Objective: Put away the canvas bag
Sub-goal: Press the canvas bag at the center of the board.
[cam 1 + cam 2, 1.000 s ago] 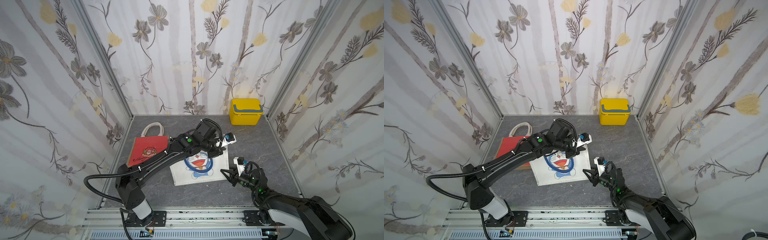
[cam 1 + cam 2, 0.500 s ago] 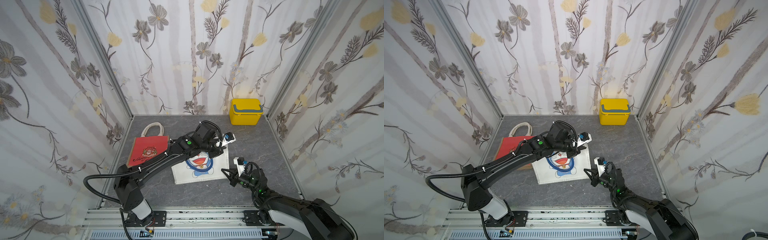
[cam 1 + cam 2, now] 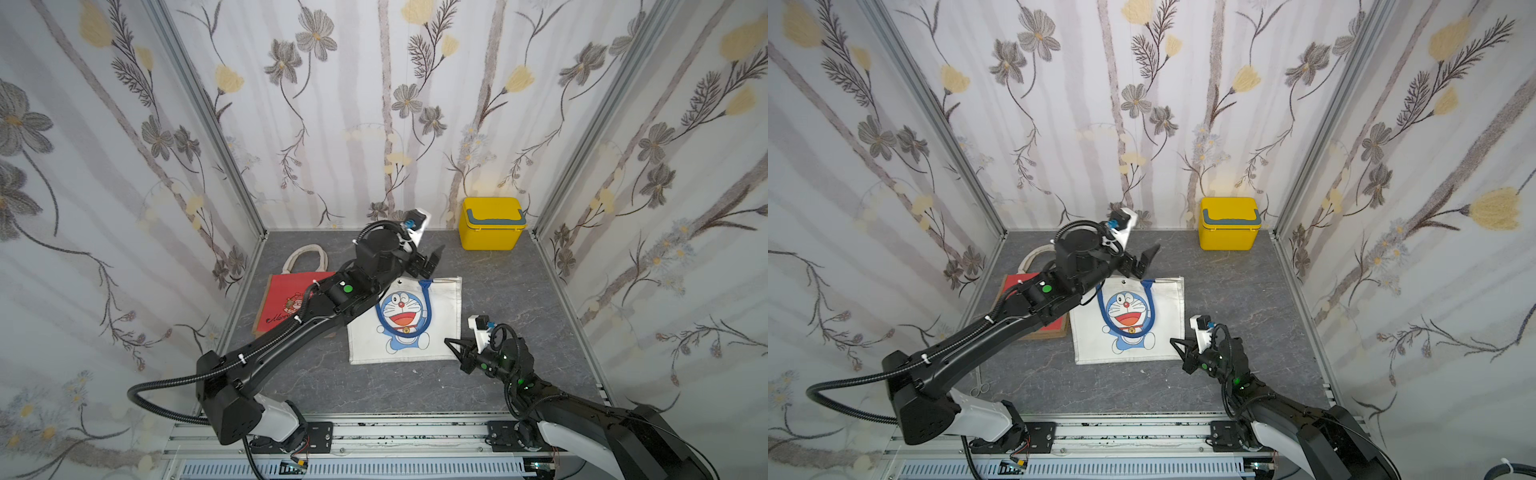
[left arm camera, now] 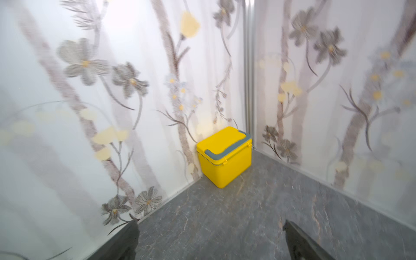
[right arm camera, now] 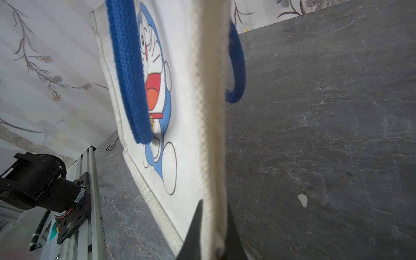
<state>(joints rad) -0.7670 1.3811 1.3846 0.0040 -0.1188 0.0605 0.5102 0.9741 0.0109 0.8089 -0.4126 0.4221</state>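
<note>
The canvas bag (image 3: 440, 316) is held upright over the grey table (image 3: 511, 291), cartoon side to the front, its blue handle (image 3: 429, 305) looped over the print. Just beside it, on the robot's left, there's a red bag (image 3: 286, 299) partly hidden under the left arm. Down at the canvas bag's lower right corner the right fingers (image 3: 456, 347) are pinched tight on the cream edge seam. The right wrist view makes it plain, with the seam running straight in between the two dark fingers (image 5: 194, 234). Over by the bag's top edge the left fingers (image 3: 436, 254) are clear of the cloth, spread wide with nothing in them. In the left wrist view their tips sit far apart over bare table, with a yellow box (image 4: 225, 157) in the back corner beyond
</note>
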